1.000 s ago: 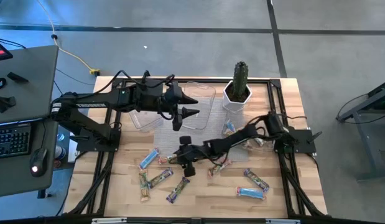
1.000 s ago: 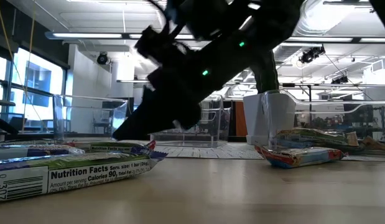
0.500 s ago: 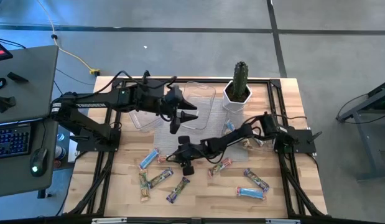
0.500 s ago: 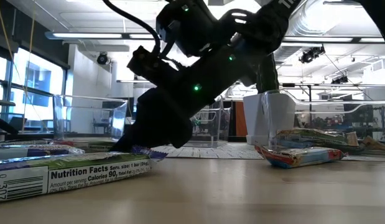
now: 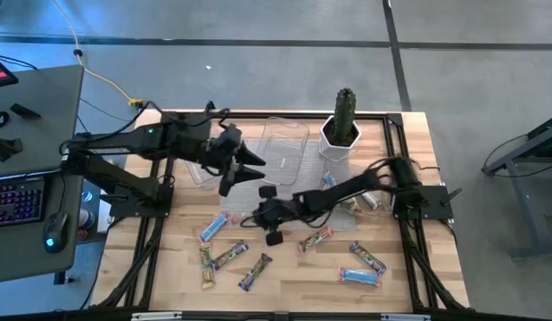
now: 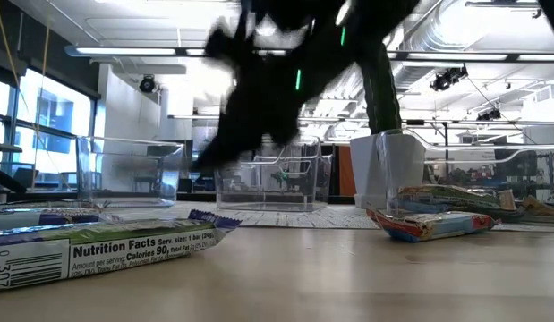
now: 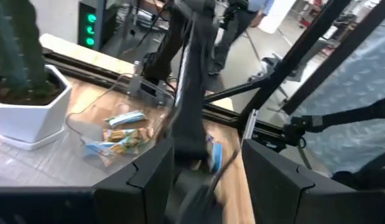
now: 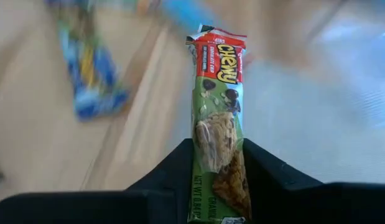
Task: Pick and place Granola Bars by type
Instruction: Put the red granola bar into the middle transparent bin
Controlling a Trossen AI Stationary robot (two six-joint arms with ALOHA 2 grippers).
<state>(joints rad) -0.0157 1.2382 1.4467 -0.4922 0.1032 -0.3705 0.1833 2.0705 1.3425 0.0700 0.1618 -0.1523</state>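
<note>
My right gripper point(image 5: 261, 215) hangs over the table's middle, shut on a green-tan Chewy granola bar point(image 8: 217, 93). In the low view it shows as a dark shape point(image 6: 259, 98) raised above the table. My left gripper point(image 5: 246, 166) is open and hovers beside the clear trays point(image 5: 286, 148); its wrist view looks at the right arm point(image 7: 191, 106). Other bars lie flat on the wood: light blue point(image 5: 213, 227), green-tan point(image 5: 227, 255), purple point(image 5: 255, 270), red-tan point(image 5: 316, 239), purple point(image 5: 367, 258) and light blue point(image 5: 359, 276). My right gripper pinches the green-tan bar between its two fingers point(image 8: 167, 171), on the bar's lower half point(image 8: 218, 155). The bar lies along the fingers, and its red end point(image 8: 220, 43) sticks out past their tips. It is lifted clear of the table.
A cactus in a white pot point(image 5: 341, 130) stands at the far edge beside the trays. A second clear tray point(image 5: 202, 171) lies under the left arm. More bars are piled by the right arm point(image 5: 333, 184). A grey mat point(image 5: 298, 183) covers the table's middle.
My right gripper has risen from the table top with the green-tan bar, which is now lifted clear, and it has shifted a little toward the far edge. My left gripper has drawn back toward the table's left.
</note>
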